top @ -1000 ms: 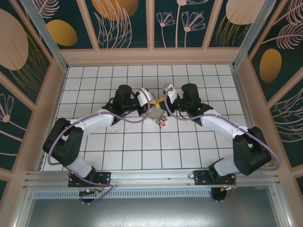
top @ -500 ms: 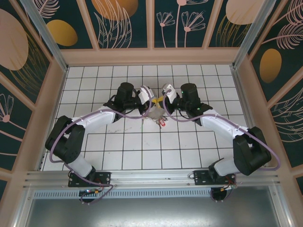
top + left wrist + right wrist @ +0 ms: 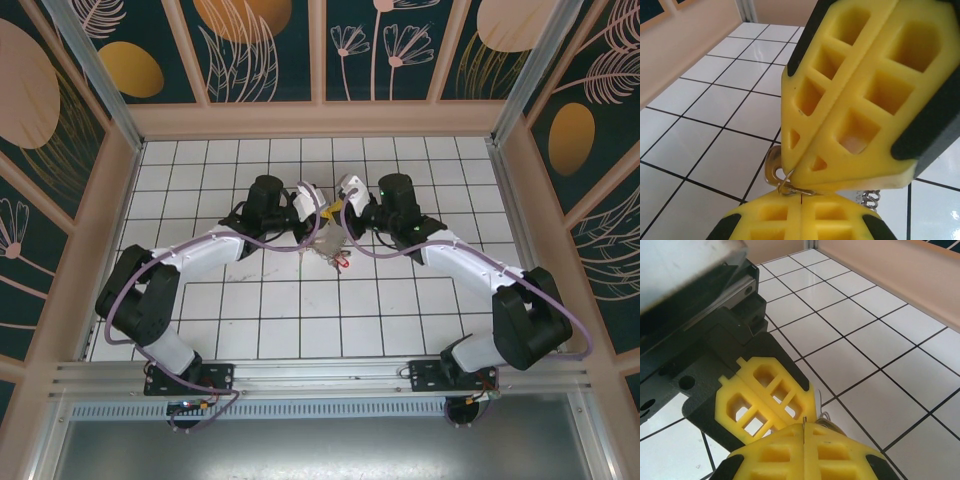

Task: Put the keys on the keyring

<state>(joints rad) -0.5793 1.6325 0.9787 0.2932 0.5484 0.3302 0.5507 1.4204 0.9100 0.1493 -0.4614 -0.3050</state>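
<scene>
Two white and black arms reach in from the near edge of the white tiled table (image 3: 300, 320) and meet just beyond its middle, each trailed by a looping purple cable (image 3: 262, 247). The left gripper (image 3: 326, 214) and the right gripper (image 3: 340, 207) stand tip to tip, with a speck of yellow showing where they touch. Just below that meeting point, toward the near edge, is the keyring (image 3: 326, 246), a small grey-tan bundle with a red tag (image 3: 343, 262) at its near right side. Which gripper holds it cannot be told from above.
</scene>
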